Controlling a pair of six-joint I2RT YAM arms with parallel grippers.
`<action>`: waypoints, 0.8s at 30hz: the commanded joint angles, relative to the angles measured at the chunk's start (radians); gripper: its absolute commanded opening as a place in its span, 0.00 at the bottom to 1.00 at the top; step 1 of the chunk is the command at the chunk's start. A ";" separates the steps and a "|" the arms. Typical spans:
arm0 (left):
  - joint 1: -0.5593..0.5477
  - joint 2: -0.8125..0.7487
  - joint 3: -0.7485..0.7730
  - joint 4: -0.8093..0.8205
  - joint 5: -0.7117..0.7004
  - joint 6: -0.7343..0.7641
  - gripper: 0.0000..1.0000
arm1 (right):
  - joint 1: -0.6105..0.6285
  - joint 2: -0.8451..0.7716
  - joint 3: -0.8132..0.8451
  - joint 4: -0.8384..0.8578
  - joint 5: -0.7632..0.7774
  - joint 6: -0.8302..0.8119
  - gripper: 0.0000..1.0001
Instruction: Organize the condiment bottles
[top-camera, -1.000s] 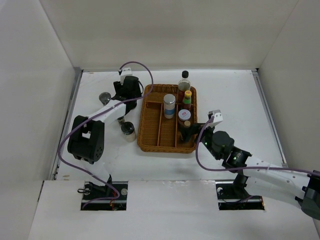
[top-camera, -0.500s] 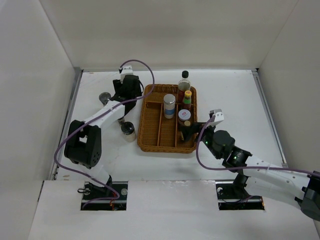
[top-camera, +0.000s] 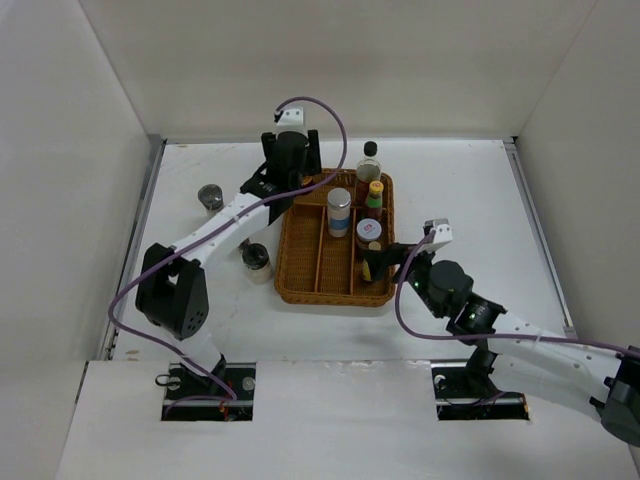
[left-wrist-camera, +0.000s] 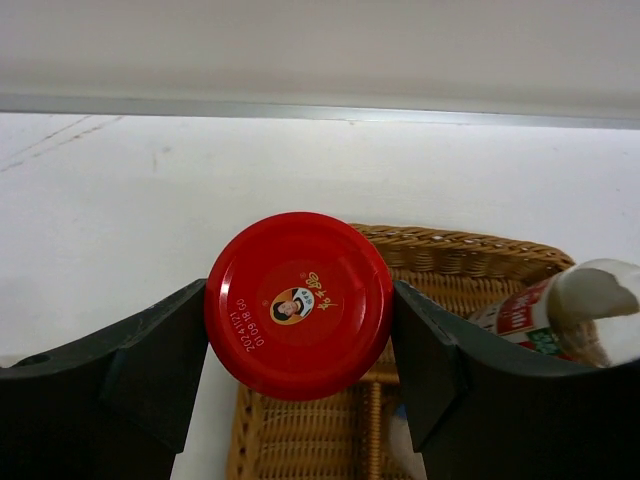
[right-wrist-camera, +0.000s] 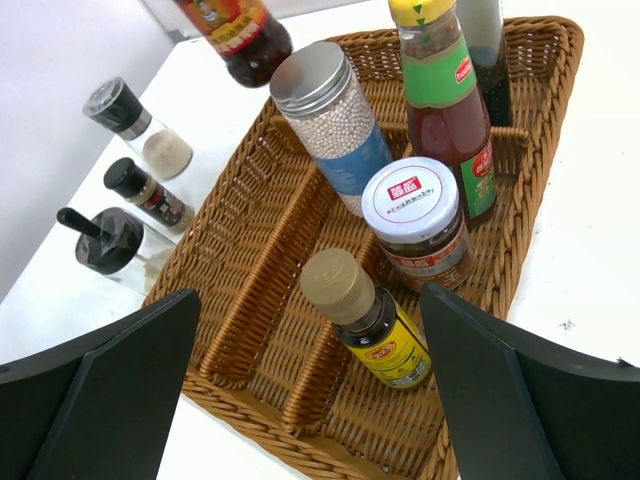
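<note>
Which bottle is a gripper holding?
The red-lidded jar, clamped in the left gripper; the others stand free in the tray or on the table.

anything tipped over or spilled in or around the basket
Nothing stands out. The bottles in the brown wicker tray stand upright, nothing is spilled, and the red-lidded dark jar sits squarely in the left tool.

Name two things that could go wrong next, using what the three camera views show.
1. The left gripper holds the red-lidded jar at its lid, over a corner rim of the wicker tray. If it is set down there, it might tip.
2. The open right gripper brackets the gold-capped bottle, which stands close to the white-lidded jar. A careless move could topple both.
</note>
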 joint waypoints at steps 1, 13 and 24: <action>-0.015 0.031 0.117 0.127 0.011 -0.002 0.40 | -0.010 -0.023 -0.008 0.064 -0.010 0.017 0.98; 0.003 0.183 0.151 0.179 0.039 -0.008 0.41 | -0.010 -0.021 -0.011 0.066 -0.010 0.017 0.98; 0.005 0.189 0.053 0.231 0.033 -0.043 0.62 | -0.008 -0.008 -0.009 0.066 -0.009 0.017 0.99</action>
